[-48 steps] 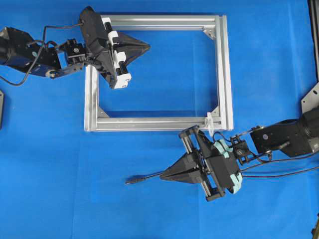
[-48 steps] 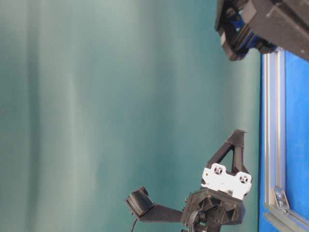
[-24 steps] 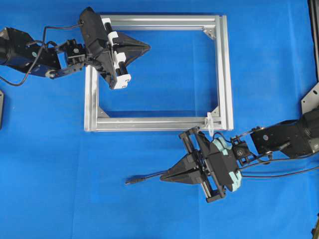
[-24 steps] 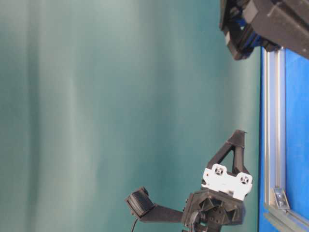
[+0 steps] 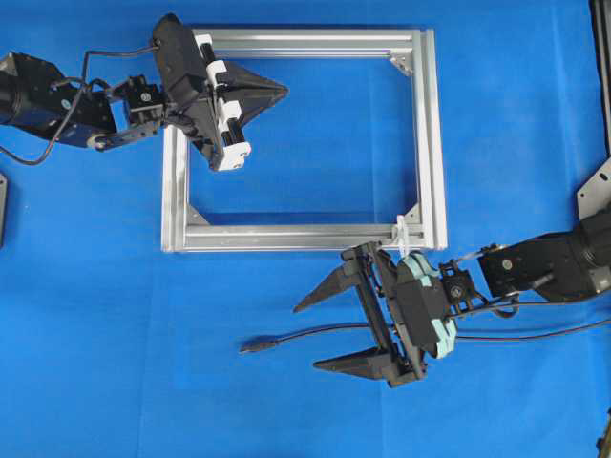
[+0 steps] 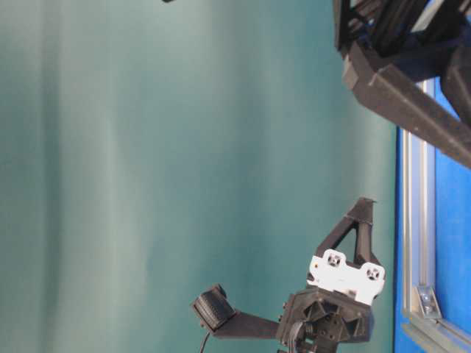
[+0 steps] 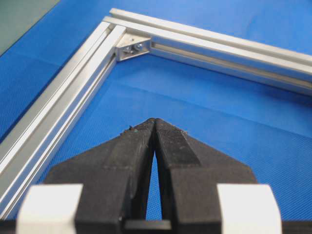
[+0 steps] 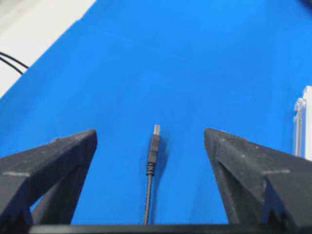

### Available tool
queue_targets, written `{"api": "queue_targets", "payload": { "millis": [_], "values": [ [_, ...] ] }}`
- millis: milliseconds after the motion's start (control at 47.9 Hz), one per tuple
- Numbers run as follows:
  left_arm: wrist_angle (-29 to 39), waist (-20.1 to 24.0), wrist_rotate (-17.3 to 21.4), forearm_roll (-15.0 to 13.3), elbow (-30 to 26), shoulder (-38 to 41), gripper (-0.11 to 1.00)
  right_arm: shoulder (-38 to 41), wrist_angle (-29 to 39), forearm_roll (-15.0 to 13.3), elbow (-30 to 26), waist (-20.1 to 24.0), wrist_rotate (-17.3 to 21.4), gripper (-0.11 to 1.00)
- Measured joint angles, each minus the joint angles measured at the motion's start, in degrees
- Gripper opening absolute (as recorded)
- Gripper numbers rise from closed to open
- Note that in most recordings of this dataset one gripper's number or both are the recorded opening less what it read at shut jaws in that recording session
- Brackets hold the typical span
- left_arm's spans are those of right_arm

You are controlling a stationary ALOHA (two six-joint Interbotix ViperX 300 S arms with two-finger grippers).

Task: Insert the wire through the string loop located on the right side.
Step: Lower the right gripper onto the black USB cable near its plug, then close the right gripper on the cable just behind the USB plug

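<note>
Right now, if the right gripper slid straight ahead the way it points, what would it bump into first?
Probably nothing solid. The right gripper has its jaws wide open, and the wire lies between them, plug pointing ahead. Going straight on, it would pass along the wire; beyond lies only the blue mat. Height above the mat is unclear.

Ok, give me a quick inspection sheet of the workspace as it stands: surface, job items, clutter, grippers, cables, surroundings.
Surface: blue cloth, flat.
Wire: wire lies on the cloth below the frame; its plug tip sits just ahead of the right gripper's jaws, ungripped.
String loop: white string loop on the frame's lower right corner, nothing through it.
Frame: aluminium frame, flat on the cloth.
Clutter: nothing seen.
Left gripper: left gripper shut, empty, over the frame's upper left.
Right gripper: right gripper open wide, straddling the wire.
Cables: arm cables trail off to the right.
Surroundings: plain teal backdrop.
</note>
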Motion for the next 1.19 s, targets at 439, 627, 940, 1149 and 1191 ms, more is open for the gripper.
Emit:
{"api": "queue_targets", "payload": {
  "millis": [439, 627, 940, 1149, 1191],
  "values": [
    [0.00, 0.00, 0.00, 0.00, 0.00, 0.00, 0.00, 11.34, -0.09, 3.78, -5.01, 1.14, 0.00, 0.89],
    [0.00, 0.00, 0.00, 0.09, 0.09, 0.09, 0.00, 16.35, -1.23, 6.68, -7.29, 1.49, 0.00, 0.89],
    [0.00, 0.00, 0.00, 0.09, 0.09, 0.09, 0.00, 16.61, -1.41, 8.00, -7.56, 1.58, 0.00, 0.73],
    [0.00, 0.00, 0.00, 0.00, 0.09, 0.09, 0.00, 16.61, -0.70, 8.70, -6.77, 1.58, 0.00, 0.16],
    [0.00, 0.00, 0.00, 0.09, 0.00, 0.00, 0.00, 16.61, -0.70, 8.79, -6.50, 1.67, 0.00, 0.08]
  ]
}}
